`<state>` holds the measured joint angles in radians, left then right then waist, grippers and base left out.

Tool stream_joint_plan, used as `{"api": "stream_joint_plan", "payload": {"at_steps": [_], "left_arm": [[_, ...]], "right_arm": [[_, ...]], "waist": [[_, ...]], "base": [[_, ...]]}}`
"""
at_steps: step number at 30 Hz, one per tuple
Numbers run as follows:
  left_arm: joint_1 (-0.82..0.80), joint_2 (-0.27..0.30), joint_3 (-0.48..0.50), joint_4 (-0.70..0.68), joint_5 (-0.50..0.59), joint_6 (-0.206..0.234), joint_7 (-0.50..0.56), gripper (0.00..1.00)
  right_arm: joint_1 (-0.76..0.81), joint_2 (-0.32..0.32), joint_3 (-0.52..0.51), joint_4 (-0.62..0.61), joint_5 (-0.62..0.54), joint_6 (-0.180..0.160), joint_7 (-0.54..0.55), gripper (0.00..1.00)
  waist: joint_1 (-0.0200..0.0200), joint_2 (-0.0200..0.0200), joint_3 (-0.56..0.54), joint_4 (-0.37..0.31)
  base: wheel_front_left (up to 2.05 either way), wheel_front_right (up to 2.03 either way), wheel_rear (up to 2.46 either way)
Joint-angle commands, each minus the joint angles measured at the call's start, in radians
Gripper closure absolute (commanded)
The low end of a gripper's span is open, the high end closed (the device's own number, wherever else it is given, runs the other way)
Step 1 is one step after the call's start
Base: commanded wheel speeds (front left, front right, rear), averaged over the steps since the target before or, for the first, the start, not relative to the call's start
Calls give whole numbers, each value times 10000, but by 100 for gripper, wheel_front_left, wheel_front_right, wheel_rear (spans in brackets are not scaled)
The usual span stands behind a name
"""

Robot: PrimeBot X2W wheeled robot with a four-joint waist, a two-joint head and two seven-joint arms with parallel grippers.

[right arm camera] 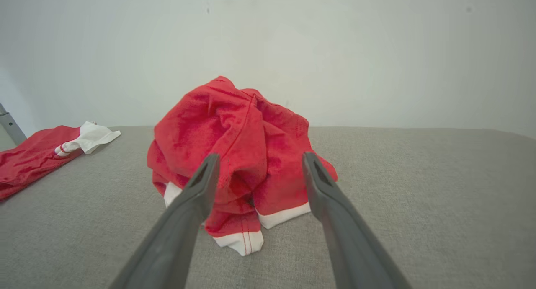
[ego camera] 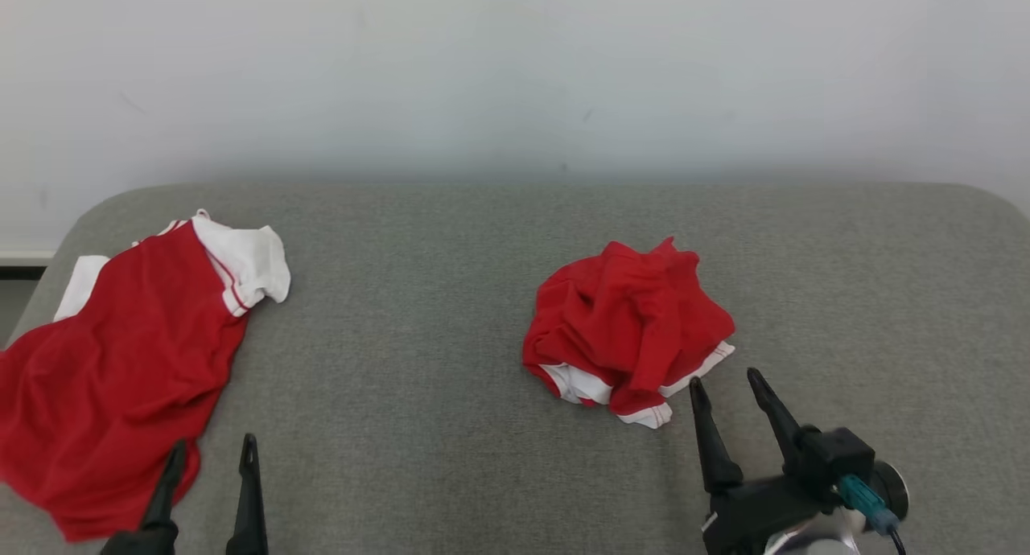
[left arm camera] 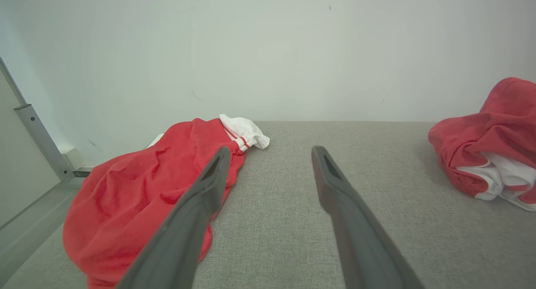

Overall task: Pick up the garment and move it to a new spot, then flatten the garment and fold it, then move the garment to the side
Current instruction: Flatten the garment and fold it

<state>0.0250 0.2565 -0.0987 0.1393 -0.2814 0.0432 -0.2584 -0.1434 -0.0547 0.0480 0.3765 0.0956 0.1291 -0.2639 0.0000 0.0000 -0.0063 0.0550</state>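
A crumpled red garment (ego camera: pixel 628 322) with white hems lies in a heap right of the middle of the grey padded table (ego camera: pixel 434 298). My right gripper (ego camera: pixel 725 377) stands open just in front of its near right edge, apart from the cloth. In the right wrist view the heap (right arm camera: pixel 234 134) rises straight ahead beyond the open right gripper (right arm camera: pixel 260 156). My left gripper (ego camera: pixel 213 444) is open at the lower left with nothing between its fingers. In the left wrist view the left gripper (left arm camera: pixel 271 150) points over bare table, and the heap (left arm camera: pixel 485 130) sits at the far right.
A second red garment (ego camera: pixel 121 354) with white sleeves lies spread at the table's left end, its near hem beside my left fingers (ego camera: pixel 173 474). It also appears as the spread red garment (left arm camera: pixel 138 188) in the left wrist view. A pale wall (ego camera: pixel 515 72) stands behind the table.
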Motion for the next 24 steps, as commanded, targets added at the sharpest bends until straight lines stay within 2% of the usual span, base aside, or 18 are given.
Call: {"api": "stream_joint_plan", "payload": {"at_steps": [1,11,12,13,14,15,19,24], "left_arm": [[-218,-60,-58,-18,99,-54,-52,0],[-786,-488,-408,488,169,-351,-69,0],[-818,-514,-390,513,187,-391,-70,0],[-818,-514,-390,513,187,-391,-70,0],[-839,-540,-392,530,212,-428,-71,0],[-856,-552,-382,543,237,-424,-72,0],[-743,-565,-248,552,269,-473,-73,0],[-545,-537,-126,535,316,-503,-75,0]], "right_arm": [[-265,-75,117,114,-108,31,29,0],[-1756,-242,436,2294,201,31,381,0],[-1839,-249,439,2558,259,31,437,33],[-1839,-249,439,2558,259,31,437,33],[-1956,-274,401,2719,292,31,380,74],[-2069,-278,383,2840,318,31,306,100],[-2166,-298,395,3026,363,31,64,100],[-1882,-429,452,2338,427,31,-19,100]], "waist": [[0,0,181,314],[0,0,496,1295],[0,0,503,1332],[0,0,503,1332],[0,0,512,1369],[0,0,516,1387],[0,0,449,1273],[0,0,287,830]], "base": [[0,0,0],[0,0,0],[0,0,0],[0,0,0],[0,0,0],[0,0,0],[0,0,0],[0,0,0]]}}
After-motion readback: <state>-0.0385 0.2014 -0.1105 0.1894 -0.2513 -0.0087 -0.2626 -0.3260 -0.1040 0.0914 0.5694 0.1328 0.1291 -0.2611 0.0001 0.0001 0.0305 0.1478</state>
